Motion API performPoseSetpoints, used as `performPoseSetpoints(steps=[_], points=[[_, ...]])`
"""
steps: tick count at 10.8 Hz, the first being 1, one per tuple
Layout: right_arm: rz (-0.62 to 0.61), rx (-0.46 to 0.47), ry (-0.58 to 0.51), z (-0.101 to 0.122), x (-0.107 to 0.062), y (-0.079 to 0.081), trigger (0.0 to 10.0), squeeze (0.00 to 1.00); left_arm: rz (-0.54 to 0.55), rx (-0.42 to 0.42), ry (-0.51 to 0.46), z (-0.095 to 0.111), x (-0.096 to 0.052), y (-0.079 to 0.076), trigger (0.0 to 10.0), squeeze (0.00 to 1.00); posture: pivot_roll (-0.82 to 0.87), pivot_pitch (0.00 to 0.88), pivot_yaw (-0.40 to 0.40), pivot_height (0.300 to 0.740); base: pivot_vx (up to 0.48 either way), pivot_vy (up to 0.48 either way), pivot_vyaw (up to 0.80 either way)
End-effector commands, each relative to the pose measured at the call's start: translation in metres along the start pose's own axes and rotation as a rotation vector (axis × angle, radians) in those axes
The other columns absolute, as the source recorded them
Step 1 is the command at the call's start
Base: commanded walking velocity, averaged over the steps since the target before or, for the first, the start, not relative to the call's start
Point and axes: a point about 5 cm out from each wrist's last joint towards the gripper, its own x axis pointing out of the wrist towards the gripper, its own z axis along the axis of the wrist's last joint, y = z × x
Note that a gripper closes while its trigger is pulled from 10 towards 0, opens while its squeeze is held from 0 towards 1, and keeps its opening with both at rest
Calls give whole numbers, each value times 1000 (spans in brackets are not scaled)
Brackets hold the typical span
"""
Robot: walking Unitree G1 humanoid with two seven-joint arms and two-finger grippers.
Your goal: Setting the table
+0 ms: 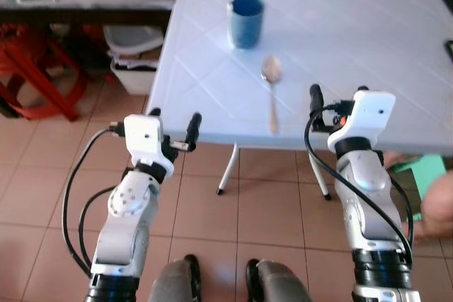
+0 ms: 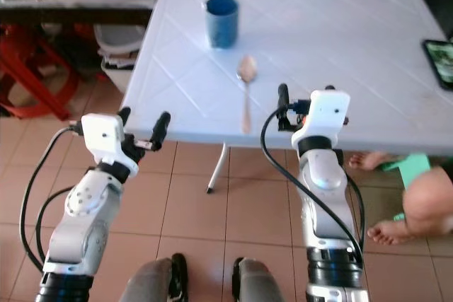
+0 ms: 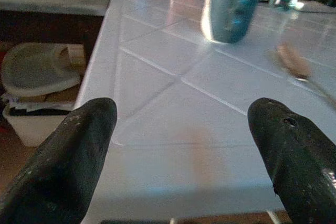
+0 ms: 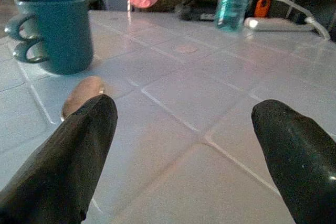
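Both the left gripper point(image 1: 174, 128) and right gripper point(image 1: 338, 100) hover spread and empty at the worktop's point(image 1: 212, 83) near edge, spoon point(image 1: 272, 93) and mug point(image 1: 245, 21) ahead.

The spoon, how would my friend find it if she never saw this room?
Start at the big pale blue table in front of the robot. Near its front edge, between the two grippers, the spoon lies flat with its bowl toward the blue mug and its handle toward the robot. It is the only long, thin, tan thing there.
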Motion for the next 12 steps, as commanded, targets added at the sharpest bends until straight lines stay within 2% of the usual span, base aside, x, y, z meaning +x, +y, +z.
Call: performPoseSetpoints(steps=[1,4,8,9,12], points=[[14,9,5,0,0,2,10000,0,6,3,14,-1,-3,1,10000,0,-28,234,36,740,244,0,0],[43,22,32,-2,8,0,10000,0,6,-15,14,0,-7,1,10000,0,-23,241,37,740,107,0,0],[89,45,74,-12,-1,10,10000,0,19,-8,14,1,-10,3,10000,0,-20,242,36,740,0,0,0],[106,52,75,-12,-2,15,10000,0,21,-6,14,1,-11,4,10000,0,-20,246,36,740,0,0,0],[174,117,116,-8,-1,45,10000,0,20,2,19,2,-13,6,10000,0,-4,254,35,740,0,0,0]])
